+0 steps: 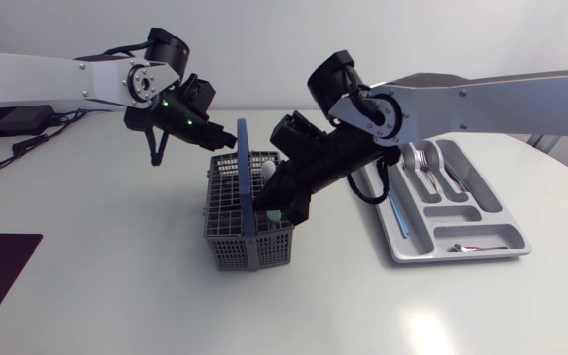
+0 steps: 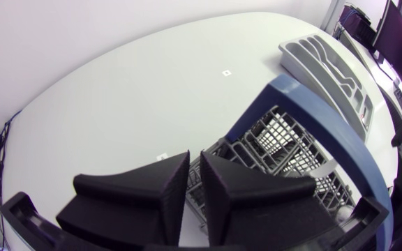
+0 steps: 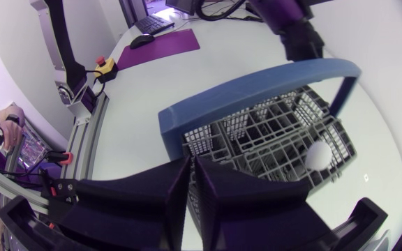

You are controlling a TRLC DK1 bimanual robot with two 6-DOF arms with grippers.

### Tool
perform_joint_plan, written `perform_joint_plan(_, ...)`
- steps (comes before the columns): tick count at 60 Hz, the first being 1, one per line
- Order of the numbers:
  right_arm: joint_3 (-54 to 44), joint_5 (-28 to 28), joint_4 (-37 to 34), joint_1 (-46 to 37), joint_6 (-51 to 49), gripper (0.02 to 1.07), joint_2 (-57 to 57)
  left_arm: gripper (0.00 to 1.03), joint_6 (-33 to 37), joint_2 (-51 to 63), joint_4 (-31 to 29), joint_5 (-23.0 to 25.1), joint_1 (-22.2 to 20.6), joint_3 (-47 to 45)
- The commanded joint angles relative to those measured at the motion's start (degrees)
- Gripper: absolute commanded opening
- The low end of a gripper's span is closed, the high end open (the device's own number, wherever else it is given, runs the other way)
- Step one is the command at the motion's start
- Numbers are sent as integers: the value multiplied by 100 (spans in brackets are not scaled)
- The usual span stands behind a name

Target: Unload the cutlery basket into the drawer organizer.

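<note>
— Black fingers [image 2: 138, 199] of left hand [image 2: 194, 162], closest to lens: drawn in to a narrow slit, nothing seen between them, poised over one end of grey basket [image 2: 285, 139].

— And right hand [image 3: 192, 162]?

— Likewise pinched to a slit, tips low at basket's rim beneath blue handle [image 3: 257, 87]. No grip on anything visible.

— Seen from above?

— Basket mid-tabletop [image 1: 116, 296], handle running lengthwise. Left hand at handle's far end. Right hand reaching over basket from organizer side, just beside teal piece [image 1: 274, 214]. Pale round thing [image 1: 267, 170] among the grid cells.

— Organizer [image 1: 486, 197]?

— Flat on tabletop near basket, on right arm's side. Spoons and forks [image 1: 424, 163] in far compartments, blue-handled piece [image 1: 399, 212] along slot nearest basket, red-tipped piece [image 1: 476, 247] in near cross compartment.
</note>
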Motion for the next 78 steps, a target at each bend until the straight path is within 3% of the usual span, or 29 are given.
perform_joint_plan(1,-179,92,58,50,-56,16,-19,15,15,228,-15,11,-102,306)
perform_joint_plan(16,225,-198,-21,-1146,-117,16,-291,15,174,-1161,-252,196,733,-441)
perform_joint_plan(24,691,-233,14,-1576,-117,17,148,15,429,-2400,-727,495,812,-1381)
perform_joint_plan(33,1157,-198,313,-1752,-20,17,825,15,745,-3437,-1298,811,531,-2278)
perform_joint_plan(41,1561,-154,638,-1796,217,17,1396,15,947,-3806,-1386,846,135,-2919)
perform_joint_plan(58,2668,4,831,-1735,639,17,2460,15,1360,-3718,-1772,1128,-427,-3412)
perform_joint_plan(67,3248,39,743,-1638,779,17,2943,15,1369,-3428,-1693,1268,-744,-3710)
perform_joint_plan(78,3837,189,594,-1550,859,17,3444,15,1395,-2910,-1438,1268,-796,-3886)
